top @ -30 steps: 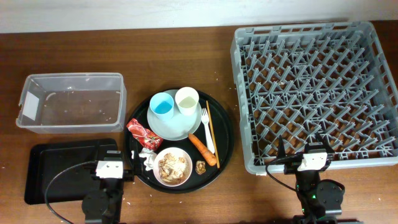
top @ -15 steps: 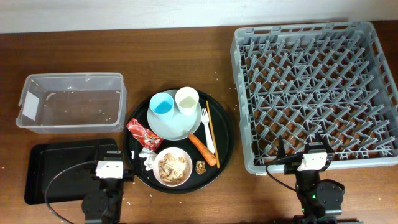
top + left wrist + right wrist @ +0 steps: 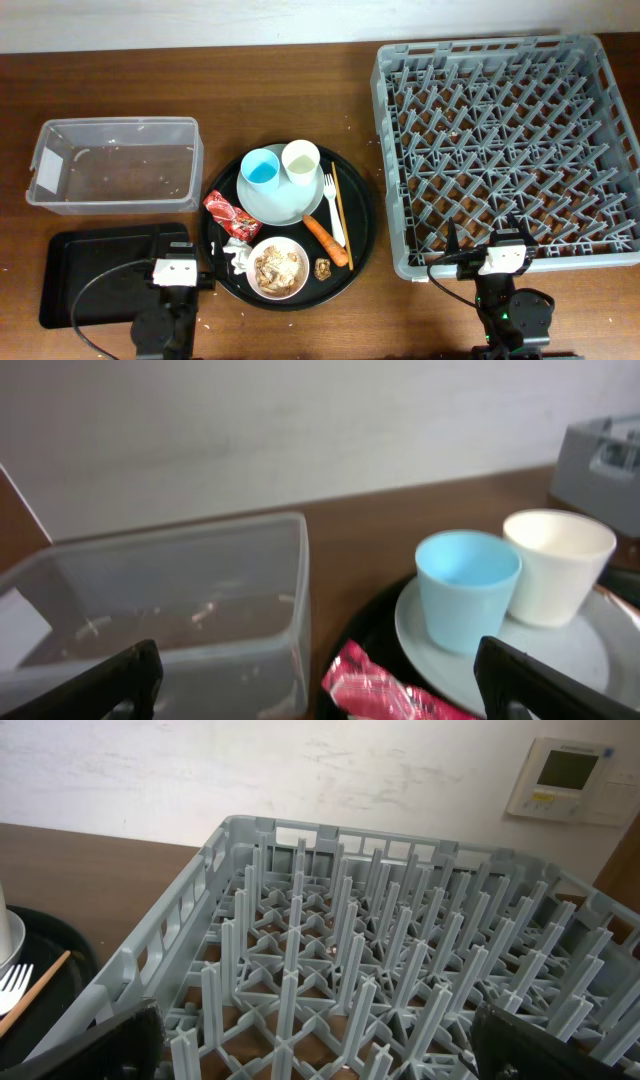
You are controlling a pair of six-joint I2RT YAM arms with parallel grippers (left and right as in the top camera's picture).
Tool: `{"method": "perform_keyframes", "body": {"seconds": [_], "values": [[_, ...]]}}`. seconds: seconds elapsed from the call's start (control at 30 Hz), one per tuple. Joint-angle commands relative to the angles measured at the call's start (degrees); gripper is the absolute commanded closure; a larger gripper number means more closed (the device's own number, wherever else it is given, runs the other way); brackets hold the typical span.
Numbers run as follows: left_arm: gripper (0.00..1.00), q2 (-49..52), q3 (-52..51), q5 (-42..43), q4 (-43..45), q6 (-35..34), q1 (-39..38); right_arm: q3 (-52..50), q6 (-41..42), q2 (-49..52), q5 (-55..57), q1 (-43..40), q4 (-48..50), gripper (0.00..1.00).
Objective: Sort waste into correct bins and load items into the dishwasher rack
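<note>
Overhead, the job looks like it has not begun. The round black tray [image 3: 213, 262] in the middle of the table holds everything. The blue cup [image 3: 262, 168] and the cream cup [image 3: 300, 159] stand side by side on the plate [image 3: 275, 205]. The fork [image 3: 333, 212] and the chopsticks [image 3: 341, 205] lie just beside it. The red wrapper [image 3: 226, 212], the tissue [image 3: 238, 255], the carrot [image 3: 326, 240] and a brown lump [image 3: 323, 268] lie around the bowl [image 3: 299, 253], which has food scraps in it.

The big grey rack [image 3: 500, 130] on the right has no dishes in it. The clear tub [image 3: 115, 125] and the flat black tray [image 3: 100, 275] hold no waste, maybe just a few crumbs.

I think the first pick comes next. The wrapper is nearest the left gripper [image 3: 176, 244], so that arm would need to reach forward and down over it.

Both arms sit low at the near edge, pointing at the far wall. The left gripper is over the flat black tray. The right gripper [image 3: 483, 236] is at the rack's near wall. Both have their jaws spread wide and hold nothing.
</note>
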Motion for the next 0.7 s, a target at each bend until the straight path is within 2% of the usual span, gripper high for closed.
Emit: {"method": "perform_keyframes", "body": {"seconds": [0.0, 0.07, 0.1, 0.17, 0.2, 0.3, 0.4, 0.53, 0.57, 0.67], "values": [[0.01, 0.1, -0.3, -0.2, -2.1, 1.1, 0.2, -0.3, -0.2, -0.3, 0.3, 0.3, -0.3, 0.01], [0.01, 0.1, -0.2, 7.8, 0.0, 1.1, 0.2, -0.3, -0.2, -0.3, 0.3, 0.3, -0.3, 0.01], [0.01, 0.1, 2.0, 10.6, -1.4, -1.3, 0.2, -0.3, -0.2, -0.3, 0.3, 0.3, -0.3, 0.01], [0.01, 0.1, 7.9, 11.6, -9.1, -3.9, 0.2, -0.3, -0.2, -0.3, 0.3, 0.3, -0.3, 0.01], [0.01, 0.4, 14.2, 11.7, -15.5, -3.8, 0.2, -0.3, -0.2, -0.3, 0.3, 0.3, -0.3, 0.01], [0.01, 4.9, 30.1, 12.8, -25.6, -3.8, 0.2, -0.3, -0.2, -0.3, 0.3, 0.3, -0.3, 0.01], [0.01, 18.6, 45.7, 18.2, -35.2, -3.8, 0.2, -0.3, -0.2, -0.3, 0.3, 0.3, -0.3, 0.01], [0.01, 42.5, 66.3, 19.9, -57.7, -3.8, 0.2, -0.3, -0.2, -0.3, 0.3, 0.3, -0.3, 0.01], [0.01, 49.3, 70.1, 22.2, -60.1, -3.8, 0.2, -0.3, -0.2, -0.3, 0.3, 0.3, -0.3, 0.01], [0.01, 56.2, 70.1, 23.1, -60.2, -3.8, 0.2, -0.3, -0.2, -0.3, 0.3, 0.3, -0.3, 0.01]]}}
